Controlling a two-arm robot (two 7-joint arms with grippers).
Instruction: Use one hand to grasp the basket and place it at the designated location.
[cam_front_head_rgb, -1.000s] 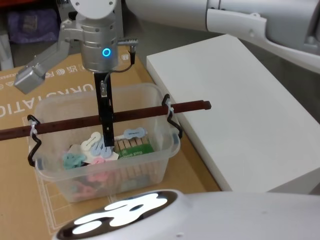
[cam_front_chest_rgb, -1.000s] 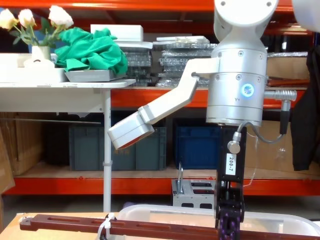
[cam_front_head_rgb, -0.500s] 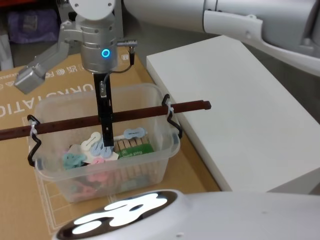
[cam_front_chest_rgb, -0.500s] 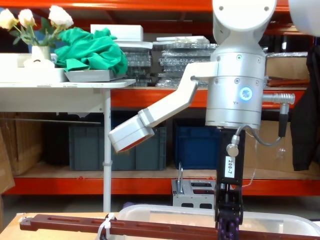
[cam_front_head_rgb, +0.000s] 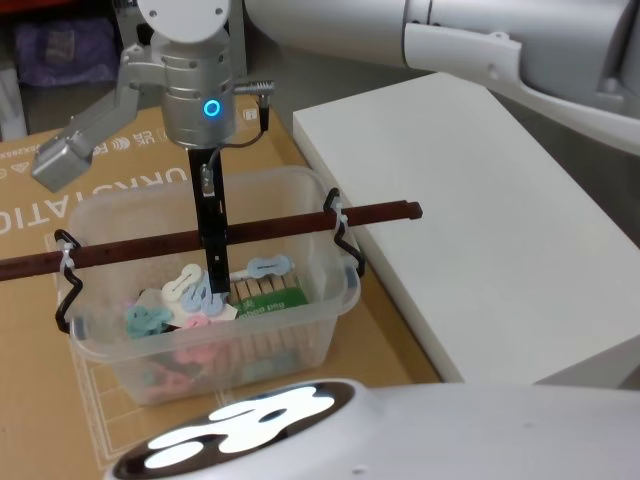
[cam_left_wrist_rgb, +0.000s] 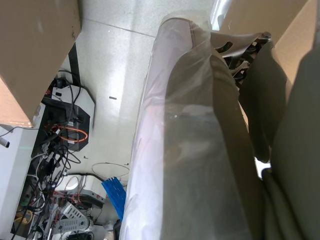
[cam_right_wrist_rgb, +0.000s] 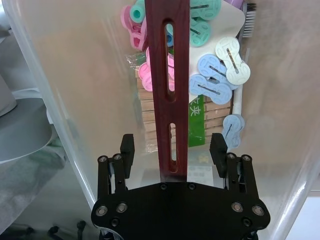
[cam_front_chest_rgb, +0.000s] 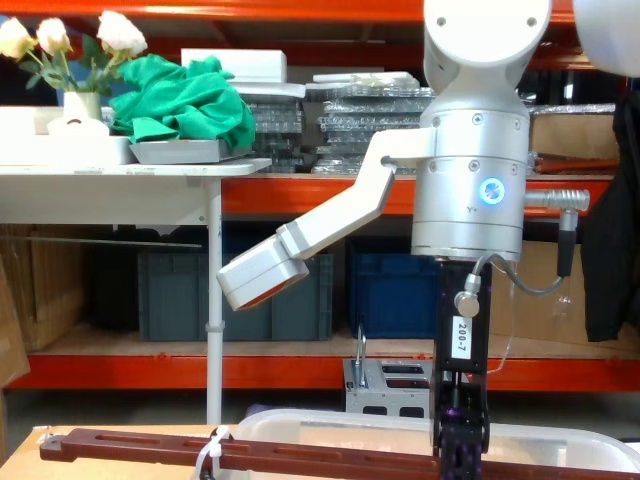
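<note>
Our right arm crosses from the upper right of the head view and ends in a thick silver-white wrist that points straight down, with a blue ring lit on its side. A white angled bracket sticks out from the wrist toward our left and slopes downward. Below the wrist our slim black right hand hangs vertical. In the right wrist view its two fingers stand parallel and well apart, each squared off at the tip.
</note>
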